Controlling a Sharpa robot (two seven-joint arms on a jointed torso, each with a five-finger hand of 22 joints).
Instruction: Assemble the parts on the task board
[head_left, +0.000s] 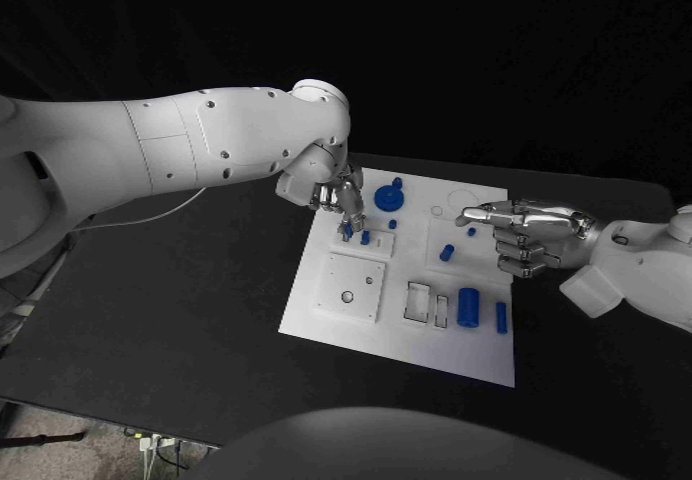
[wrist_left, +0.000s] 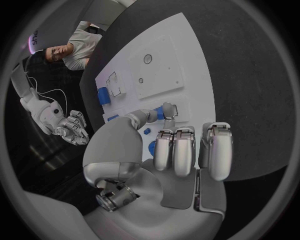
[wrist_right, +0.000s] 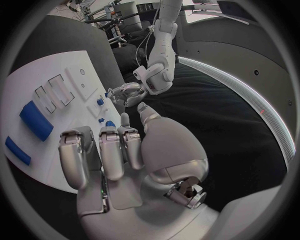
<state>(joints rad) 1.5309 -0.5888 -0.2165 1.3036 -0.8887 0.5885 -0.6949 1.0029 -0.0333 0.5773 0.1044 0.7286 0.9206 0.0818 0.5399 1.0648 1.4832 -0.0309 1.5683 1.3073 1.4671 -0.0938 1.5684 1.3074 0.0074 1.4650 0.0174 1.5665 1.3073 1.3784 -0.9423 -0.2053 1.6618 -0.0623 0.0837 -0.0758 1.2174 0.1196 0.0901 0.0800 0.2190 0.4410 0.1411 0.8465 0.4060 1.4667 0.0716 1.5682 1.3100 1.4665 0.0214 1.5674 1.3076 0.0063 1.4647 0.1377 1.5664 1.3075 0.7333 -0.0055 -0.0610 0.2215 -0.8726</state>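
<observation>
White board (head_left: 353, 330) flat in the middle of the black table (head_left: 173, 330), a long rectangle turned slightly askew. On its near left part, a raised square plate (head_left: 355, 286) with two small round holes; just beside it toward the right, two rectangular frames (head_left: 426, 304) side by side. Next to those, a thick blue cylinder (head_left: 469, 307) lying on its side, and just beyond it a thin blue bar (head_left: 500, 317) near the board's right edge. At the far end, a round blue disc with a knob (head_left: 389, 195), a few small blue pegs (head_left: 392, 224) near it, and another short blue piece (head_left: 447, 252) toward the middle.

Left hand (head_left: 336, 192) reaching down over the board's far left corner, fingertips (head_left: 348, 226) closed on a small blue peg (head_left: 348, 232) above the board's surface; in the left wrist view, thumb and one finger pinched on that blue peg (wrist_left: 161, 113), other fingers (wrist_left: 184, 150) curled side by side above the board (wrist_left: 181, 60).

Right hand (head_left: 528, 236) raised above the board's far right part, fingers curled inward, holding nothing, thumb pointing toward the left hand. In the right wrist view, same hand (wrist_right: 125, 160) with fingers (wrist_right: 100, 152) bent in over the board (wrist_right: 25, 85), blue cylinder (wrist_right: 35, 120) and blue bar (wrist_right: 17, 151) beyond them.
</observation>
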